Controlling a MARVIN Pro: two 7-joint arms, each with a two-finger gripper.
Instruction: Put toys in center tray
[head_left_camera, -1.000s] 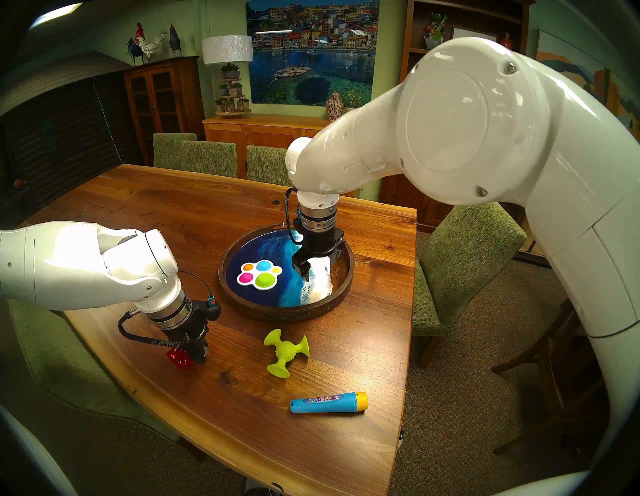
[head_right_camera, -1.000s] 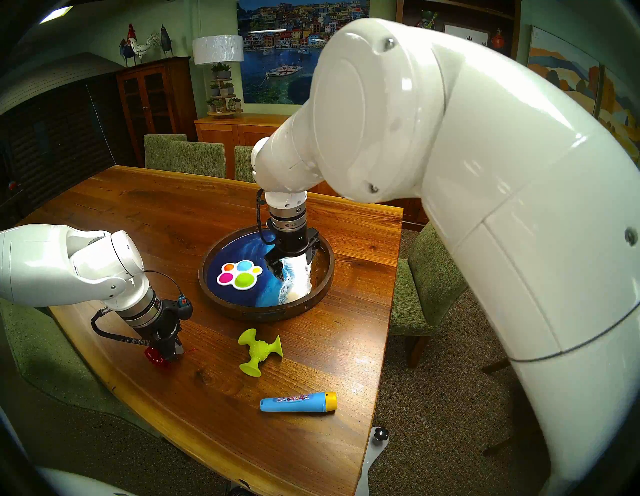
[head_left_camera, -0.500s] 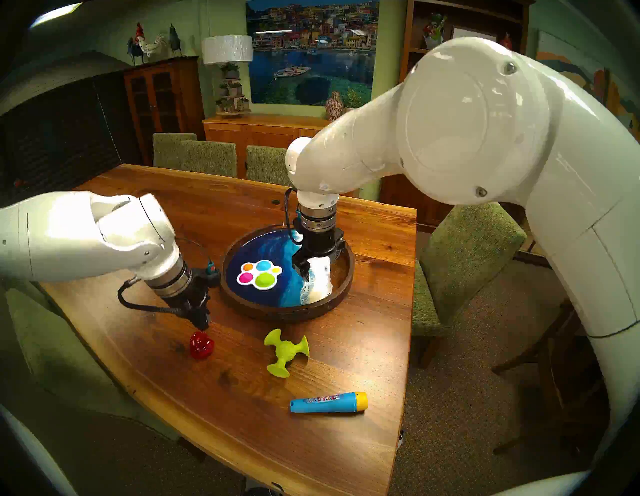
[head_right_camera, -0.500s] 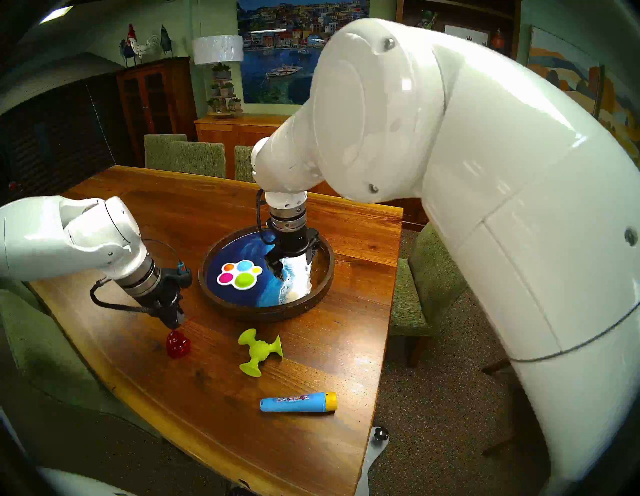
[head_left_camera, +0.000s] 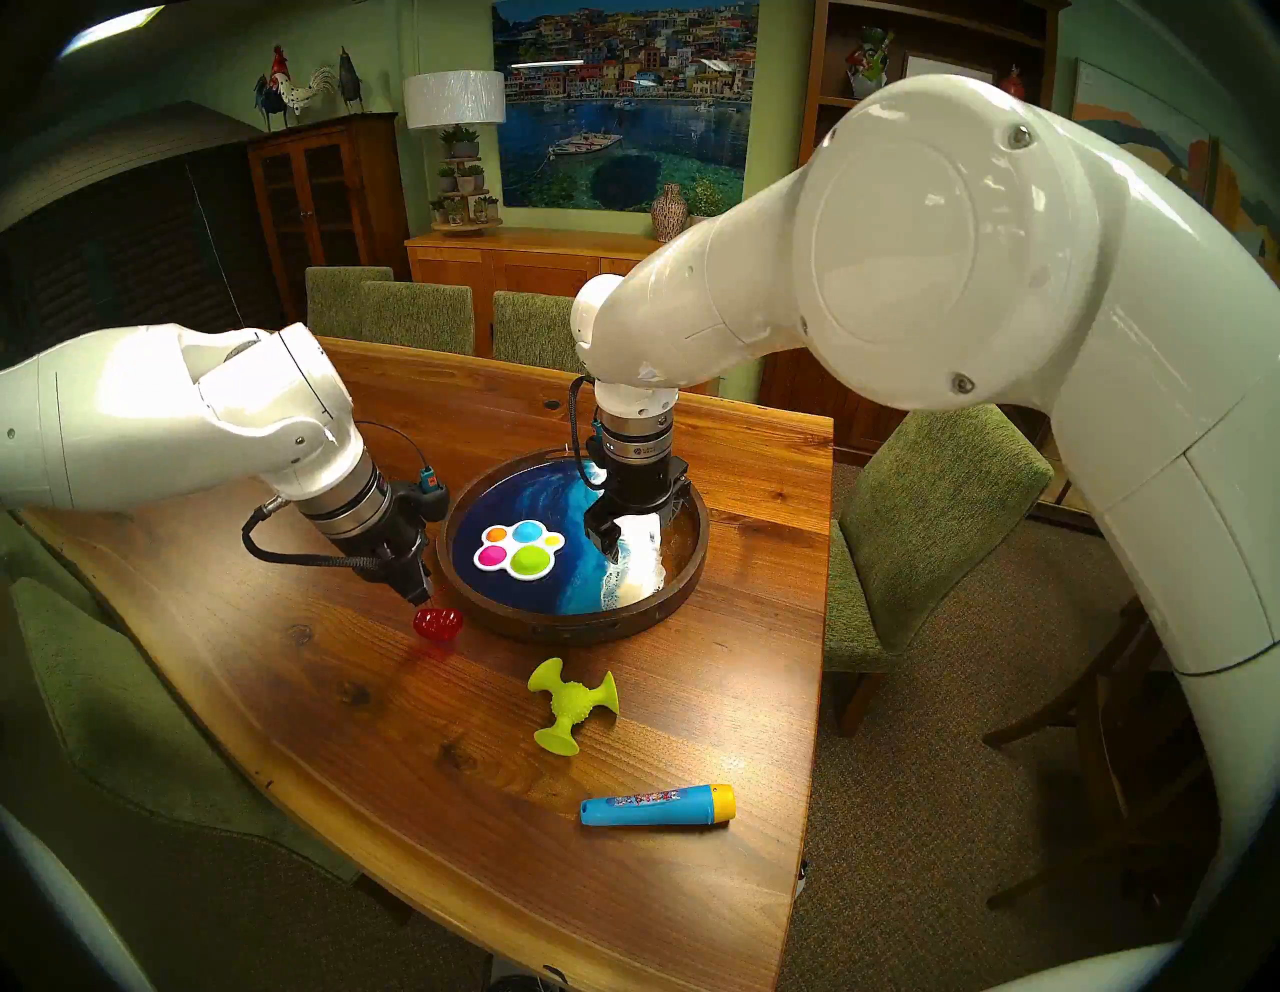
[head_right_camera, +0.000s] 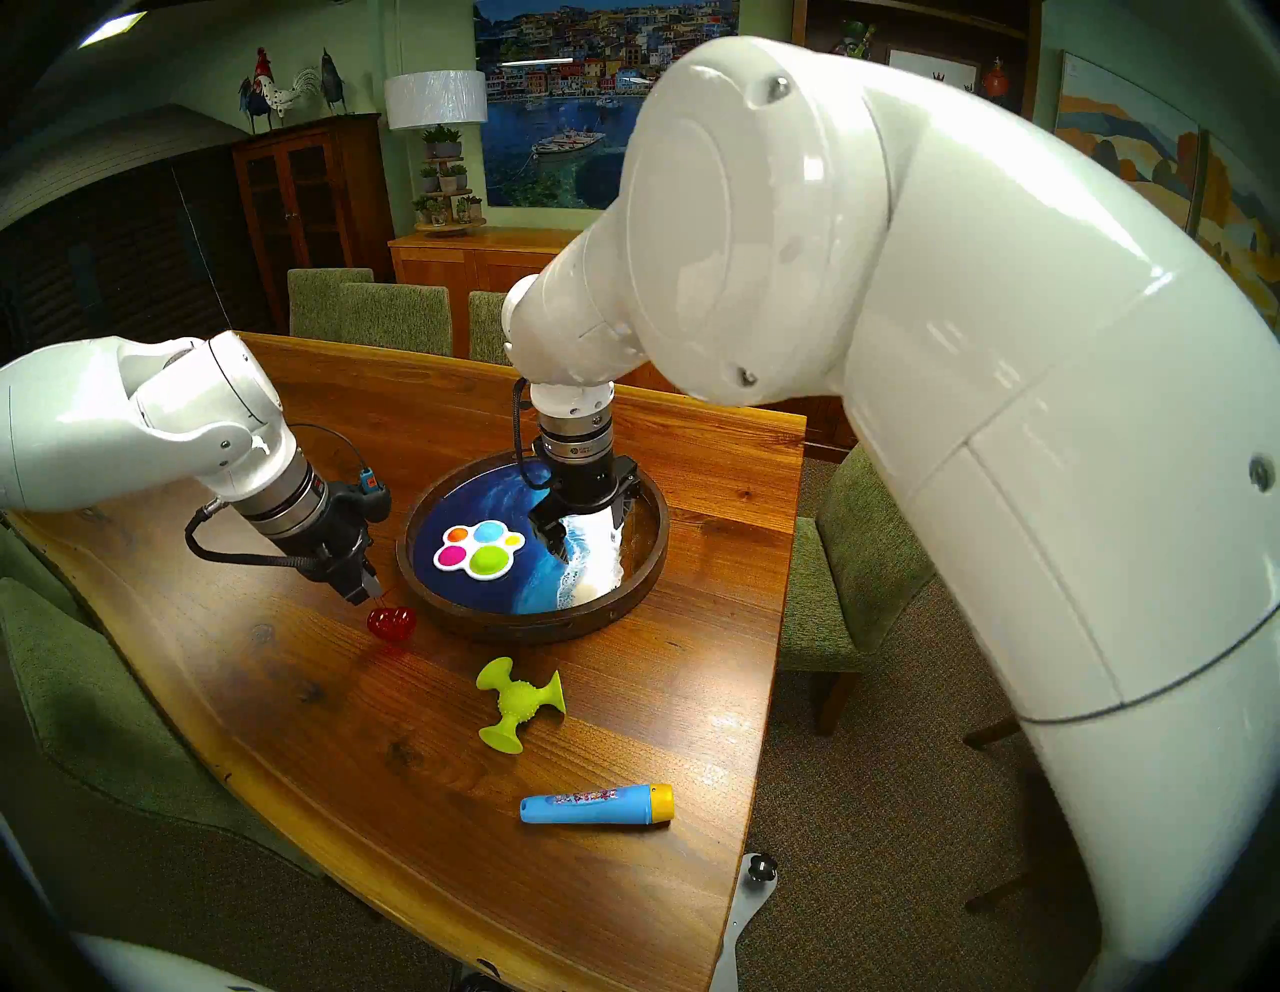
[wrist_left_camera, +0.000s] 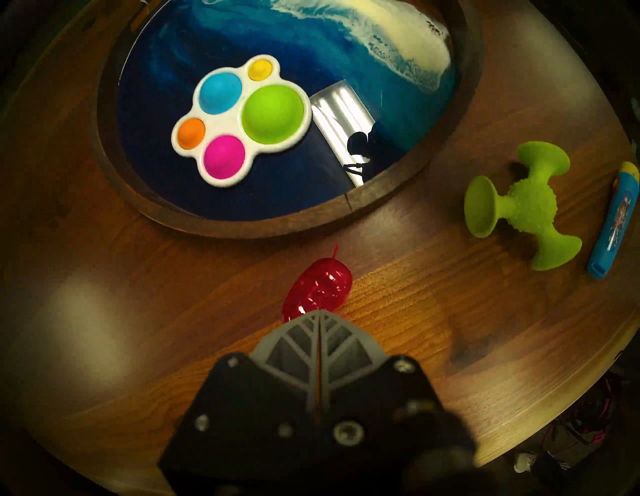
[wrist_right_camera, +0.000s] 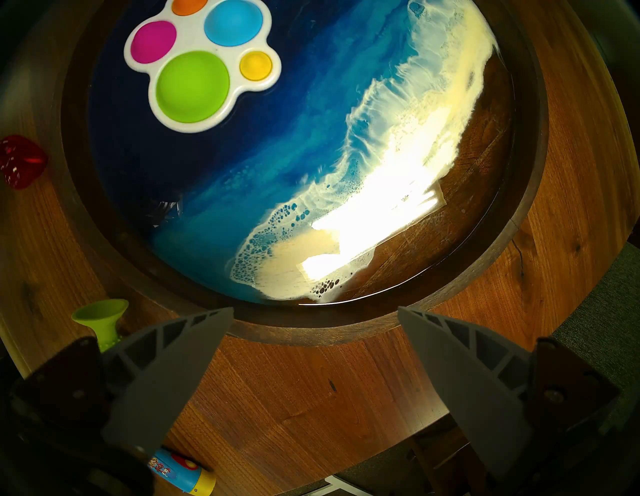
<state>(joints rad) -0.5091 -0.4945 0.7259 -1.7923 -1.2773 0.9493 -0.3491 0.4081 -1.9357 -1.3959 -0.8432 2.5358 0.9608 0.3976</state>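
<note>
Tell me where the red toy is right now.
In the head views the red toy hangs by a thin red string from the shut left gripper, just outside the tray rim on the robot's left, over the table.

A furnished home dining room: a long wooden worktop (head_left_camera: 346, 693) ringed by green upholstered chairs (head_left_camera: 928, 526), a wooden sideboard (head_left_camera: 526, 260), a glass-fronted cabinet (head_left_camera: 325, 201) topped with rooster figurines (head_left_camera: 298, 86), a white-shaded lamp (head_left_camera: 454, 99), and a large harbour-town picture (head_left_camera: 623, 104).
</note>
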